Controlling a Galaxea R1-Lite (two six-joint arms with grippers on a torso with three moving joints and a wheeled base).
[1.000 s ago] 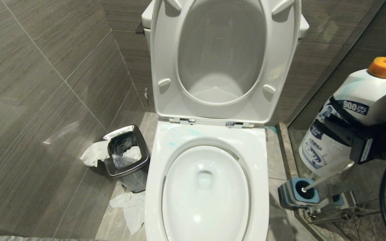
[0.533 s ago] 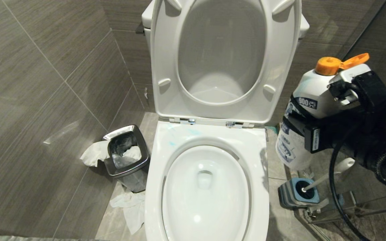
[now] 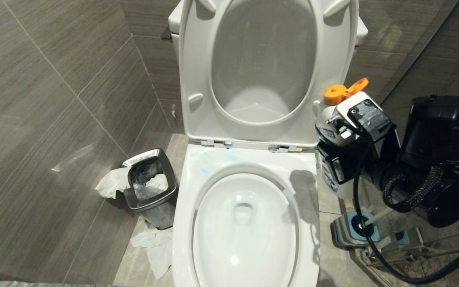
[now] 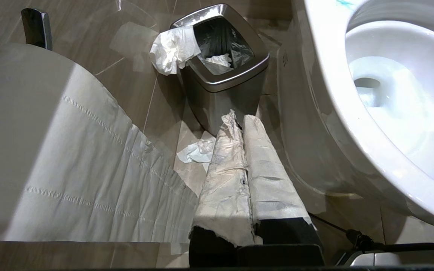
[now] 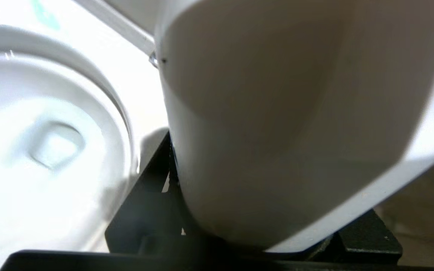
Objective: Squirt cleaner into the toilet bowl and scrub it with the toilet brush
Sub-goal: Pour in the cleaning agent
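Note:
The white toilet bowl [image 3: 185, 207] stands open in the head view, seat and lid [image 3: 197, 71] raised. Faint turquoise cleaner [image 3: 213, 161] streaks its back rim. My right gripper [image 3: 335, 161] is shut on a white cleaner bottle [image 3: 327, 119] with an open orange cap [image 3: 335, 93], upright just off the bowl's right rim. The bottle [image 5: 277, 131] fills the right wrist view between the black fingers [image 5: 153, 180]. The toilet brush [image 3: 379, 217] leans in its blue-grey holder [image 3: 343, 233] on the floor below. My left gripper [image 4: 241, 120] is shut, empty, parked low beside the bowl.
A steel-rimmed waste bin [image 3: 150, 183] with tissue stands left of the bowl, and crumpled paper [image 3: 153, 247] lies on the floor. A toilet paper roll [image 4: 32, 150] hangs close to the left gripper. A glass partition [image 3: 412, 59] bounds the right side.
The right arm has carried the bottle leftward from the picture's right edge to beside the bowl's right rim. Its shadow now falls on the rim. The left arm has not moved.

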